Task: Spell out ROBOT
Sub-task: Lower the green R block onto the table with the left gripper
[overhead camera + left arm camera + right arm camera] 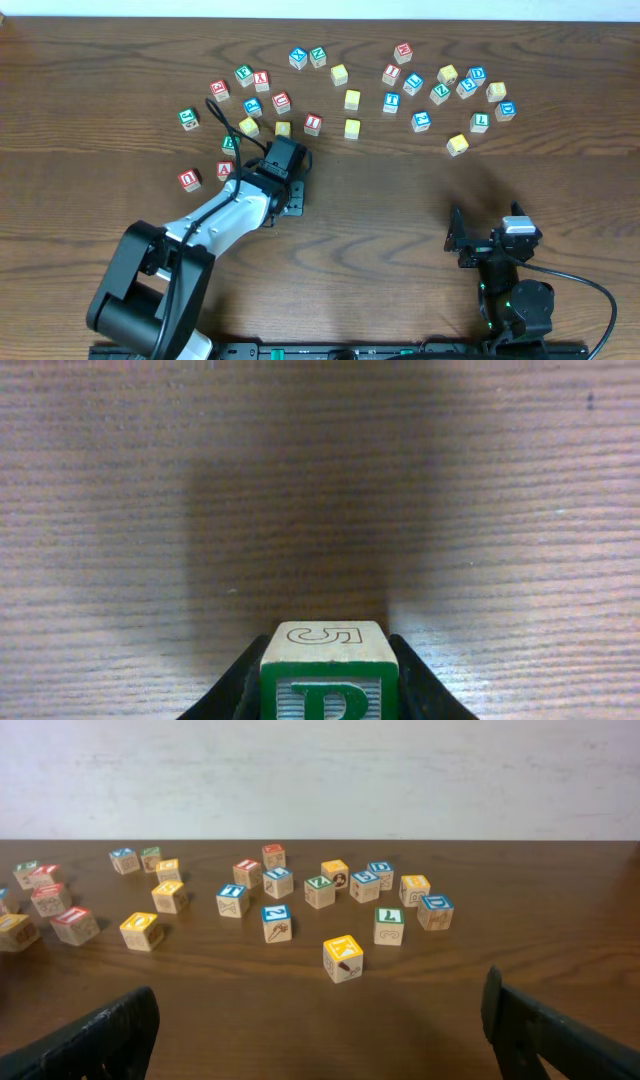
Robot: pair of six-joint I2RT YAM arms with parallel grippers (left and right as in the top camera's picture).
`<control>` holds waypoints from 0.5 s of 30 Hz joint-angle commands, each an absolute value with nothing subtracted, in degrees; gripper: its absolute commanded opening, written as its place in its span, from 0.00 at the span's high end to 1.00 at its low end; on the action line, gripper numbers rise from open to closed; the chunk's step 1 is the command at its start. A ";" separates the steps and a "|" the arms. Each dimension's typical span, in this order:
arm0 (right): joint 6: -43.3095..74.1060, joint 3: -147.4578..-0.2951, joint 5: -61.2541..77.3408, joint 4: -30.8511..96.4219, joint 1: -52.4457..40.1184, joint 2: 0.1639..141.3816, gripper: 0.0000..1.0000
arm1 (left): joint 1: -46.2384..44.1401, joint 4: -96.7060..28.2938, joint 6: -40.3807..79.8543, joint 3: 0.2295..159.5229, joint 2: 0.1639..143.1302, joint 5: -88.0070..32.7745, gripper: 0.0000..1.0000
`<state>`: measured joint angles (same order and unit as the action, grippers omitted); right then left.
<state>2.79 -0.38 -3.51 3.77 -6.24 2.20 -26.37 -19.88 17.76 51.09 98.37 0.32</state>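
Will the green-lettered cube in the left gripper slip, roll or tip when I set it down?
The green-lettered cube looks like rigid wood, so it should not deform in the left gripper. Its flat faces and square edges suggest it will sit, not roll. The smooth table may let it slide if nudged.

Robotics lab bench, wood-grain table (pixel 400 220), bare white wall (pixel 320 780) beyond, left arm (pixel 225 212), right arm (pixel 515 295) at near edge
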 commanded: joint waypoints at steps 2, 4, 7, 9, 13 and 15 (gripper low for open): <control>3.57 -0.32 -4.12 3.90 -6.59 2.15 0.01 | -26.46 -19.97 17.23 50.61 99.55 0.45 0.93; 3.57 -0.32 -4.12 3.90 -6.59 2.15 0.01 | -26.46 -19.99 17.23 50.61 99.55 0.47 0.92; 3.57 -0.32 -4.12 3.90 -6.59 2.15 0.01 | -26.46 -19.99 17.21 50.61 99.55 0.47 0.87; 3.57 -0.32 -4.12 3.90 -6.59 2.15 0.01 | -26.46 -19.99 17.21 50.61 99.55 0.47 0.84; 3.57 -0.32 -4.12 3.90 -6.59 2.15 0.01 | -26.46 -19.99 16.69 50.61 99.55 0.47 0.70; 3.57 -0.32 -4.12 3.90 -6.59 2.15 0.01 | -26.46 -19.97 16.56 50.61 99.55 0.47 0.66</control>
